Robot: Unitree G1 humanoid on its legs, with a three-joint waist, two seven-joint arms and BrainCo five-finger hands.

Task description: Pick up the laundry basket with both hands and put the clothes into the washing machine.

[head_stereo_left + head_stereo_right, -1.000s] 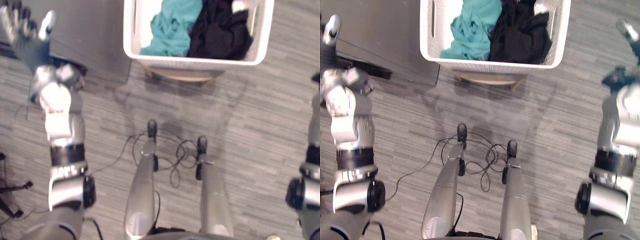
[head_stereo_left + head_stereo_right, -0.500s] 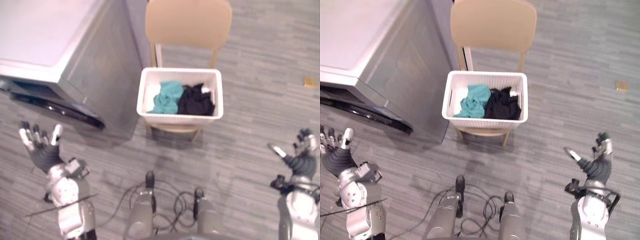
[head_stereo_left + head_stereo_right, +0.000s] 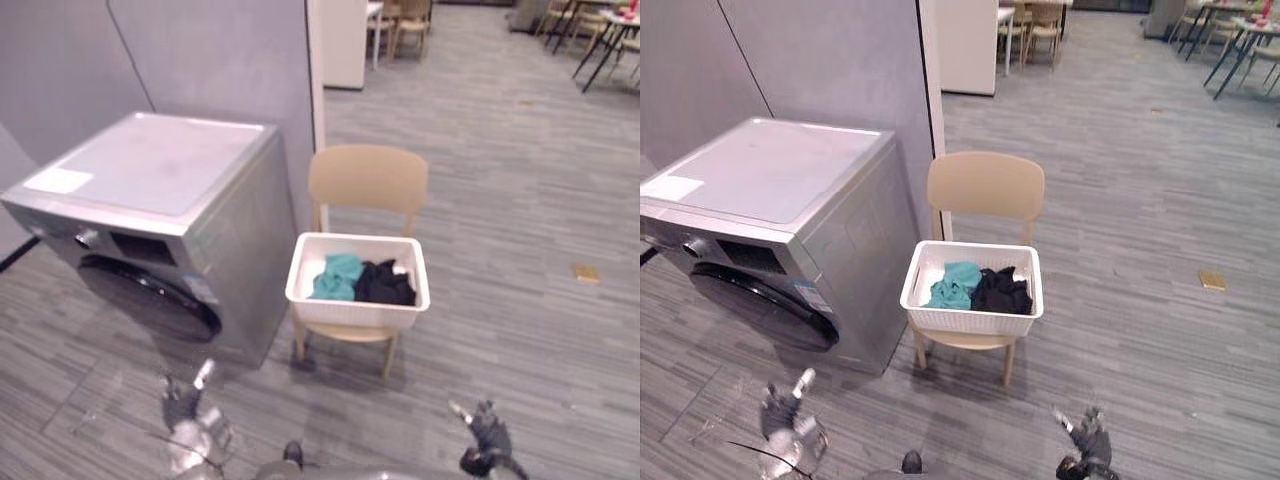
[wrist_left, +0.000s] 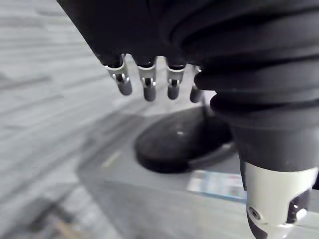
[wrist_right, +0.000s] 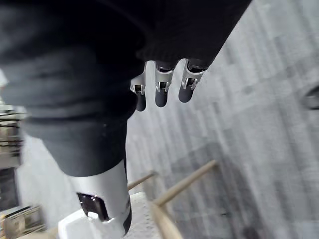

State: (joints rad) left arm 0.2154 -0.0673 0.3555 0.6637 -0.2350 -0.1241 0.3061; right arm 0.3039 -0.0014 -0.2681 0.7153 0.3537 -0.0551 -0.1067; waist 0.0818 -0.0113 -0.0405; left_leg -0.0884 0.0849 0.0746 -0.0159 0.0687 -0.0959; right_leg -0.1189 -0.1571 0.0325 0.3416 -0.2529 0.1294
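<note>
- The laundry basket [image 3: 350, 313] is plain white.
- In it, a teal garment [image 3: 336, 278] and a black garment [image 3: 384, 285].
- The washing machine [image 3: 150, 170] is silver-grey, its door dark.
- The chair [image 3: 368, 180] is tan.
- The floor [image 3: 520, 300] is streaked grey.

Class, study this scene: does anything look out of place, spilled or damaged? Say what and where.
Only a small tan scrap lies loose on the floor, right of the chair. The white basket sits squarely on it, clothes inside, nothing spilled.

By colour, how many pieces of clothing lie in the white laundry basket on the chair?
Teal garment: 1
Black garment: 1
Total: 2 in the laundry basket
</note>
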